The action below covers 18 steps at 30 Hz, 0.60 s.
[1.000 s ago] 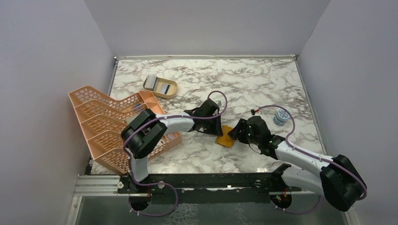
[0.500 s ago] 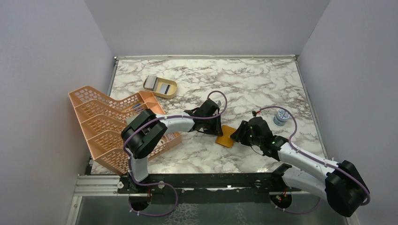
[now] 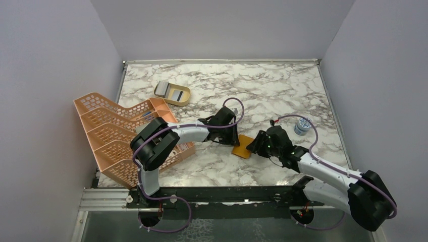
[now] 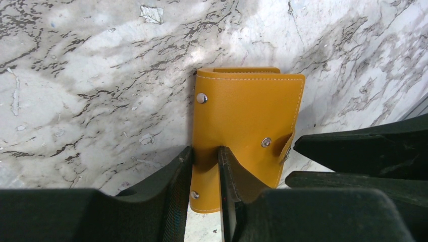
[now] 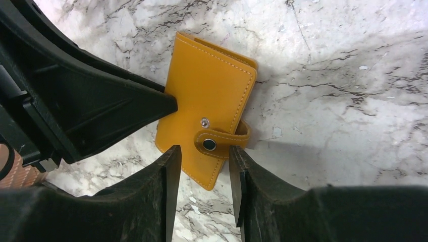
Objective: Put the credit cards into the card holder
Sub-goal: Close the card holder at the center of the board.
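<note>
Bright, diffuse light. Soft grey shadows cross the desk [image 4: 101,75] in the right half of both wrist views; the card holder [image 4: 247,116] stitching reads crisp.

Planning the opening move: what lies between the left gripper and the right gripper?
The card holder, folded shut and flat on the marble table. The top view shows it between the left gripper and right gripper; both wrist views agree.

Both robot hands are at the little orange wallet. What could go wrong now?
The wallet is folded shut, and the right fingers only straddle its strap; they could slip off and leave it closed.
The left fingers pinch just one edge, so a tug might slide the wallet free.
Both sets of fingers sit very close and might bump.
</note>
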{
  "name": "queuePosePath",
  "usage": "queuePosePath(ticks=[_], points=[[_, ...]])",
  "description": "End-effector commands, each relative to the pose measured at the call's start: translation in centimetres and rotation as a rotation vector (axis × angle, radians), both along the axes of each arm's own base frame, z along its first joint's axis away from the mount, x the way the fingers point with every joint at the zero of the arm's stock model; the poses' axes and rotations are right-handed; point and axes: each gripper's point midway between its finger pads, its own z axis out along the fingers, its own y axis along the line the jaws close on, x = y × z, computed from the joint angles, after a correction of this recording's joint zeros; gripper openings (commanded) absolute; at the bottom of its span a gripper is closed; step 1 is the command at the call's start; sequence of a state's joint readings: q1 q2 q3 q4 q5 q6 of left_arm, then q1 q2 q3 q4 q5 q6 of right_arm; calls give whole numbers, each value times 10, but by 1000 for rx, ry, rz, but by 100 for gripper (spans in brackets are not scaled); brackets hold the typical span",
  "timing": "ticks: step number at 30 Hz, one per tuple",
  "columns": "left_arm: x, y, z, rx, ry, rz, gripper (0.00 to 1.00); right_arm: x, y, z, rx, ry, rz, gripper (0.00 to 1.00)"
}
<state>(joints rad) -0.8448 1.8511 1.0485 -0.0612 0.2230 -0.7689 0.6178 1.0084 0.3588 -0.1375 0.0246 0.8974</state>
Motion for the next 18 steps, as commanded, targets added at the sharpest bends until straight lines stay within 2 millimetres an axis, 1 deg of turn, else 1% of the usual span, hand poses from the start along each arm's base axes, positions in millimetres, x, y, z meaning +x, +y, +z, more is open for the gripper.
queuePosePath(ticks=[1, 4, 7, 11, 14, 18], points=[[-14, 18, -19, 86, 36, 5, 26, 6, 14, 6, 72, -14, 16, 39], [-15, 17, -17, 82, 36, 5, 26, 6, 18, 3, 89, -3, 19, 38], [-17, 17, -16, 78, 39, 7, 25, 7, 16, -4, 75, 13, 3, 37], [-22, 16, -17, 70, 52, 3, 25, 10, 15, -9, 56, 15, -6, 33], [-28, 15, -18, 56, 68, -1, 25, 13, 16, -11, 46, 13, -6, 31], [-32, 12, -15, 37, 66, -5, 25, 17, 17, -10, 38, 3, 0, 31]])
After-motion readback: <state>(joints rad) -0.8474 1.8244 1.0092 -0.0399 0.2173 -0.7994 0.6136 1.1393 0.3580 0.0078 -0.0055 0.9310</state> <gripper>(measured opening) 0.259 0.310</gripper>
